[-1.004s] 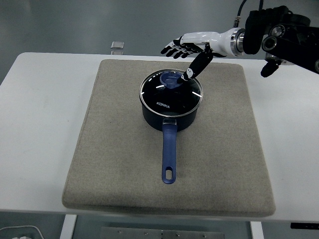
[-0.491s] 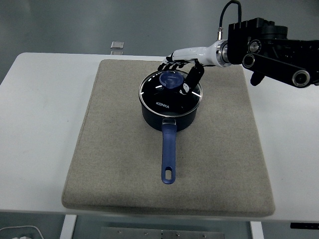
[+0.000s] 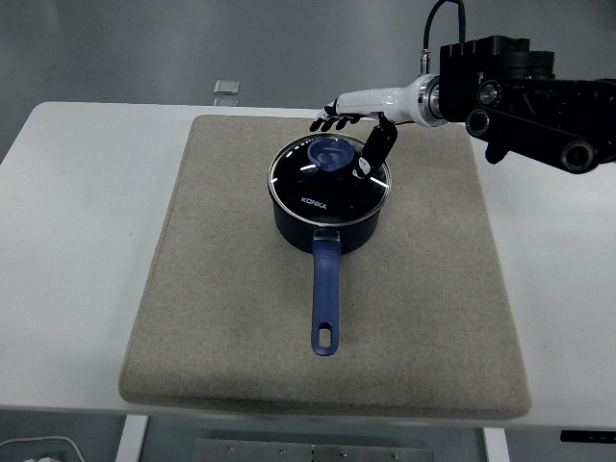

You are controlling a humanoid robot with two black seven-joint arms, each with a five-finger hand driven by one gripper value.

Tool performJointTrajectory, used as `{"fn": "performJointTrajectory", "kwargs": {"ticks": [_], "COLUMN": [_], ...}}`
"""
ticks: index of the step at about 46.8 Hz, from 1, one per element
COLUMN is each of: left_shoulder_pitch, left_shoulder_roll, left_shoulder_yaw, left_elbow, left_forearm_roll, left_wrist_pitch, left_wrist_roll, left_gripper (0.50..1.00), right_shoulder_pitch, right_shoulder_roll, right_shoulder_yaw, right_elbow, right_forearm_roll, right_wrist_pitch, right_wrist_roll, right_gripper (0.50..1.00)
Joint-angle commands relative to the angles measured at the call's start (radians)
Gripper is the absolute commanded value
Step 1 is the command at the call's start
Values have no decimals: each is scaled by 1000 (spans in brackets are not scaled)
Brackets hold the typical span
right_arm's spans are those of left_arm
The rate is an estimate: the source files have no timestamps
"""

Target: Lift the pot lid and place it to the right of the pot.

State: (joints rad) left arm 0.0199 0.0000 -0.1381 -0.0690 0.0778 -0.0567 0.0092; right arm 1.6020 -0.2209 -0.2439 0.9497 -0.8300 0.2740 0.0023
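Lid (image 3: 331,179) seated on pot (image 3: 328,219), mid-mat (image 3: 231,289) on table (image 3: 77,221), blue handle (image 3: 326,298) toward near edge; right hand (image 3: 354,120) over far rim, fingers (image 3: 330,122) loosely spread, thumb angled toward knob (image 3: 330,154), grasping nothing

Right arm reaching in from two o'clock, hand open.

The black right arm enters at the right edge; its white-backed, black-fingered right hand (image 3: 354,111) extends toward nine o'clock, fingers spread flat, thumb angled down toward seven o'clock, holding nothing.
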Motion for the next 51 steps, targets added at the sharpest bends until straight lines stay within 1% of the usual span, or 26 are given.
{"fn": "performJointTrajectory", "kwargs": {"ticks": [1,5,13,14,16,22,35,38,41,46,51], "left_shoulder_pitch": [2,0,0,2,0,2,2,2,0,2,2], "left_shoulder_roll": [0,0,0,0,0,0,0,0,0,0,0], "left_shoulder_yaw": [0,0,0,0,0,0,0,0,0,0,0], "left_elbow": [0,0,0,0,0,0,0,0,0,0,0], "left_forearm_roll": [-1,0,0,-1,0,-1,-1,0,0,0,-1], "left_wrist_pitch": [0,0,0,0,0,0,0,0,0,0,0], "left_wrist_roll": [0,0,0,0,0,0,0,0,0,0,0], "left_gripper": [1000,1000,1000,1000,1000,1000,1000,1000,1000,1000,1000], "right_shoulder_pitch": [3,6,4,4,4,4,4,4,6,6,16], "right_shoulder_roll": [0,6,15,15,15,14,14,14,14,12,14], "right_shoulder_yaw": [2,2,2,2,0,-2,-2,-3,-3,-3,-2], "right_elbow": [4,23,23,23,23,23,23,23,23,23,23], "right_forearm_roll": [2,2,0,0,-1,-3,-3,-3,-3,-3,-3], "right_wrist_pitch": [8,11,11,11,11,11,11,13,13,16,19], "right_wrist_roll": [2,2,2,2,2,2,4,2,2,2,4], "right_gripper": [868,870,866,862,836,805,791,766,752,691,652]}}
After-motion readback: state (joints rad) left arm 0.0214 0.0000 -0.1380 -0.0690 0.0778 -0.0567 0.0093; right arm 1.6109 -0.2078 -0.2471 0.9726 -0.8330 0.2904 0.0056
